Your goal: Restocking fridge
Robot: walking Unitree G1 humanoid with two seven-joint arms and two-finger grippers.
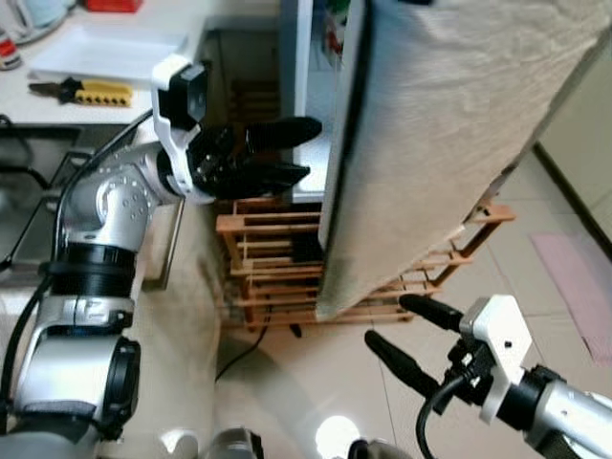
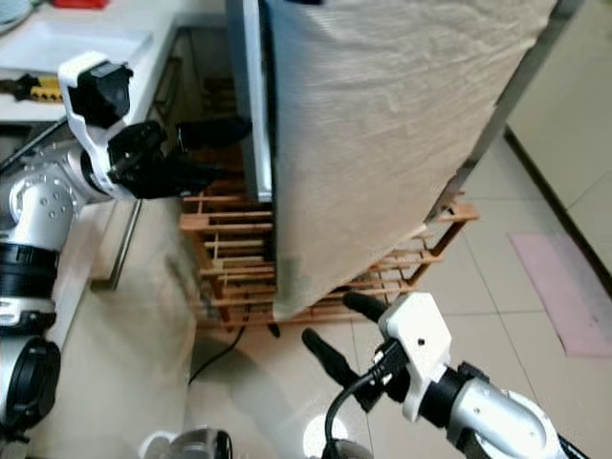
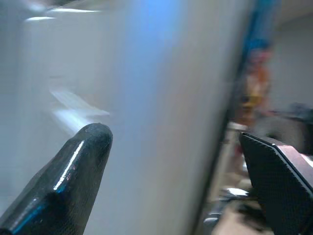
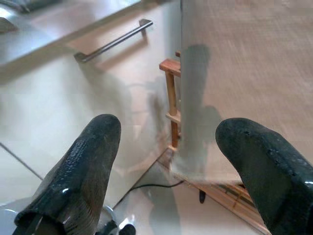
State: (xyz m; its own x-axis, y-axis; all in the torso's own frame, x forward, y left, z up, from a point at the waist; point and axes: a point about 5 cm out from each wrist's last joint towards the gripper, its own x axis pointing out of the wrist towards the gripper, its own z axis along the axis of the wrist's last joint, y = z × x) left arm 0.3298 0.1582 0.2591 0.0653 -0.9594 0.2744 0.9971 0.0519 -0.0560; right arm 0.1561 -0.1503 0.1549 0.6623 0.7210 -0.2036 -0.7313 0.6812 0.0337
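The left gripper [image 1: 287, 150] is raised at the hinge-free edge of the fridge door [image 1: 449, 124]. Its two black fingers are spread, nothing held between them. One fingertip lies at the door's edge, level with the narrow gap through which a strip of the fridge interior [image 1: 330, 38] is seen; contact with the door cannot be confirmed. In the left wrist view the fingers [image 3: 73, 171] are seen close against a pale, blurred panel, with coloured items dimly visible past its edge.

The door is judged only slightly ajar. Its long axis runs vertically, and its free edge lies directly ahead of the left gripper, so the left arm is much the nearer. The coming move is judged to turn on getting a finger behind that edge and swinging the door outward, toward the robot's right.

The right gripper [image 1: 413, 337] is held low, near the door's lower corner, fingers apart and empty. It stands inside the door's likely sweep and may need to be cleared.

Behind and below the door a wooden rack [image 1: 268, 258] stands on the tiled floor [image 1: 535, 316], with a dark cable [image 1: 244, 352] trailing from it. To the robot's left a counter [image 1: 105, 53] carries yellow-handled pliers [image 1: 81, 92]; a cabinet handle [image 4: 113, 41] is noted below. No stock item is seen in either gripper.
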